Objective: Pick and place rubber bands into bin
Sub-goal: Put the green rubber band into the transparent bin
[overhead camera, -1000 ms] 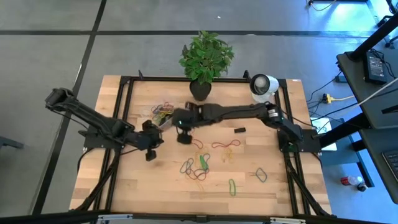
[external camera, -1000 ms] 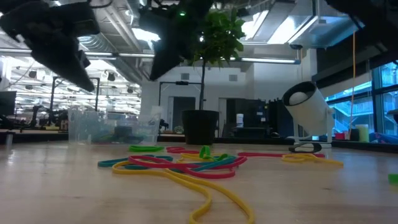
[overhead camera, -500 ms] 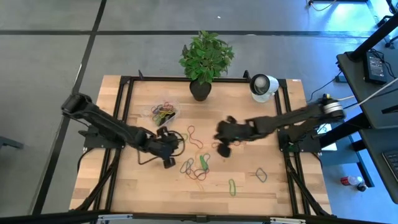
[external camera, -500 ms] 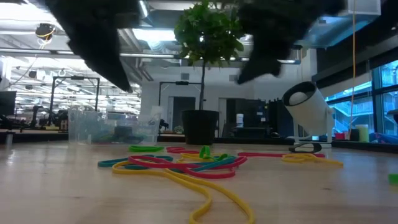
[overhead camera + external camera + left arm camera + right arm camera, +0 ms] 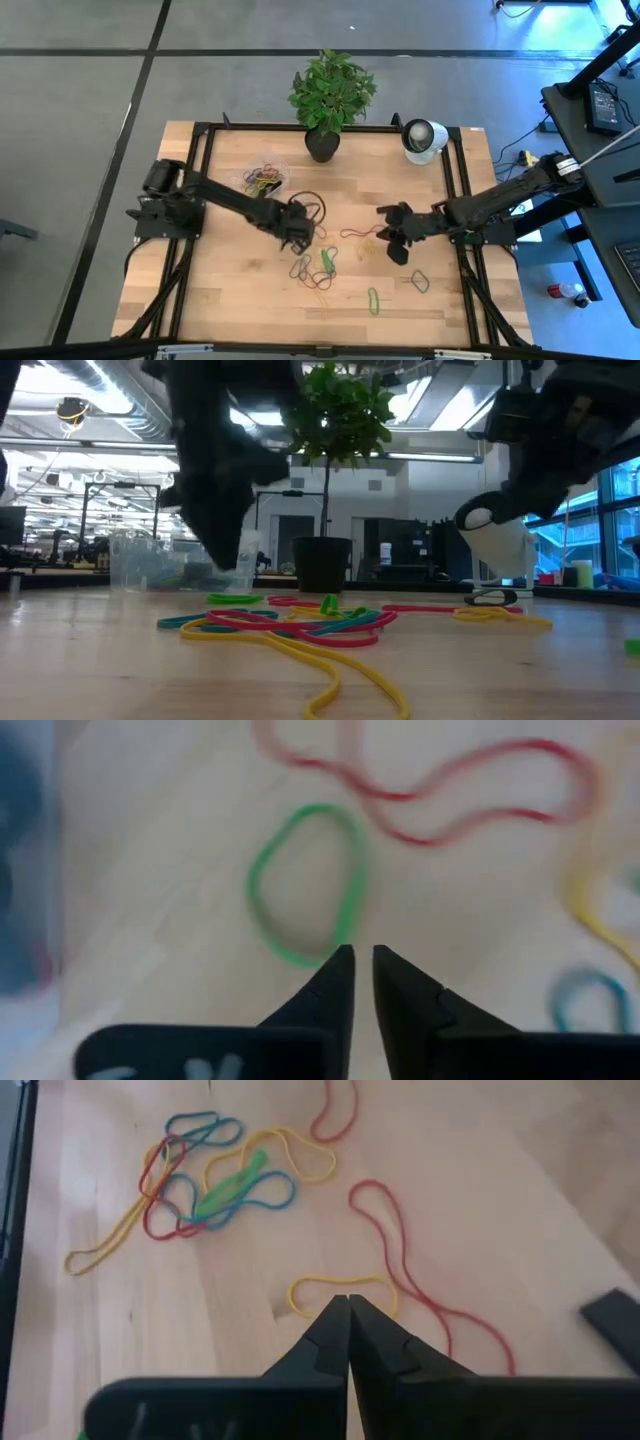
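Rubber bands [image 5: 262, 180] inside clear bin [image 5: 281, 166]

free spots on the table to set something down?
Bare wood along the near edge left of the green band, and the near-left corner. Crowded mid-table: tangle of bands between both grippers, plus the bin and plant pot at the back.

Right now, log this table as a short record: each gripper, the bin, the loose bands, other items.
left gripper: over mid-table by a green rubber band, fingers slightly parted, nothing held
right gripper: shut, empty, over a yellow rubber band and a red rubber band
bin: clear, far left of table, several bands inside
loose rubber bands: tangled mixed-colour cluster mid-table, singles scattered near it
other items: potted plant, white round device at far edge
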You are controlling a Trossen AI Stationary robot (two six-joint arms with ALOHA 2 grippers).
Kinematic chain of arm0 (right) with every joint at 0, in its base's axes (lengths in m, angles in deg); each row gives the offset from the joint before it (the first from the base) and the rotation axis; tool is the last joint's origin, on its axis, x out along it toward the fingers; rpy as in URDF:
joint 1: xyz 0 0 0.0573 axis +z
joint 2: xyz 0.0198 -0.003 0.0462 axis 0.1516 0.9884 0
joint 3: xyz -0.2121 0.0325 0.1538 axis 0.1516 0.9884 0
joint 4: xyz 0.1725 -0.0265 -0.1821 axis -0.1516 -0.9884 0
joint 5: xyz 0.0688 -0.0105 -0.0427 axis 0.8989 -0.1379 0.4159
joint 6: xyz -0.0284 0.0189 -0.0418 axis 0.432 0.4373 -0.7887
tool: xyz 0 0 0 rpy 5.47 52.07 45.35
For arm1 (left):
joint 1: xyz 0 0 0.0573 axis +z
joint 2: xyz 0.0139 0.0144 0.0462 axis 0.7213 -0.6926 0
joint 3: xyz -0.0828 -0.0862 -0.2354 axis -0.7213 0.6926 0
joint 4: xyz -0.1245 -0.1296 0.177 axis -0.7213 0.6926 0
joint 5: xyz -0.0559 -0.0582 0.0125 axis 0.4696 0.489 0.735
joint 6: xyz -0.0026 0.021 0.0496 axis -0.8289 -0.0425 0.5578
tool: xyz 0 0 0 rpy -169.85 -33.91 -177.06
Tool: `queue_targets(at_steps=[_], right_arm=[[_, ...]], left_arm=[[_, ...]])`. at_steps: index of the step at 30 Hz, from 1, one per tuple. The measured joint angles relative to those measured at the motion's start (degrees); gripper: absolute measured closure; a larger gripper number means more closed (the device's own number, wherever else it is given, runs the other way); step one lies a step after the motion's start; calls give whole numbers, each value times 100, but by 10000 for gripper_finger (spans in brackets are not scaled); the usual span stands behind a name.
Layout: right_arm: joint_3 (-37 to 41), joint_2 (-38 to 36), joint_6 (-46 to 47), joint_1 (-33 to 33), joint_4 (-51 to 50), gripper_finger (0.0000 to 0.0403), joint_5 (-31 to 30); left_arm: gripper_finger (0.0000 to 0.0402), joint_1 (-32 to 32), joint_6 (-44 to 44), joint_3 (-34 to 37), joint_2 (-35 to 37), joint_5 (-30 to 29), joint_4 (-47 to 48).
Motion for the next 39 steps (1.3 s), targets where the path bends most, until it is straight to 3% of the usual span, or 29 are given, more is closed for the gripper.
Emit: queue_targets(at_steps=[8,21,31,39], right_arm=[[54,-17,-14,282,4,394,4],[54,-17,-183,359,-21,393,6],[54,-17,-452,356,-23,393,-127],[52,-17,-472,356,-25,393,-134]], left_arm=[[321,664,-959,-26,-507,716,109],[328,773,-1781,-36,-526,813,115],[348,789,-1565,-419,-507,350,412],[349,800,-1884,-162,-505,178,697]])
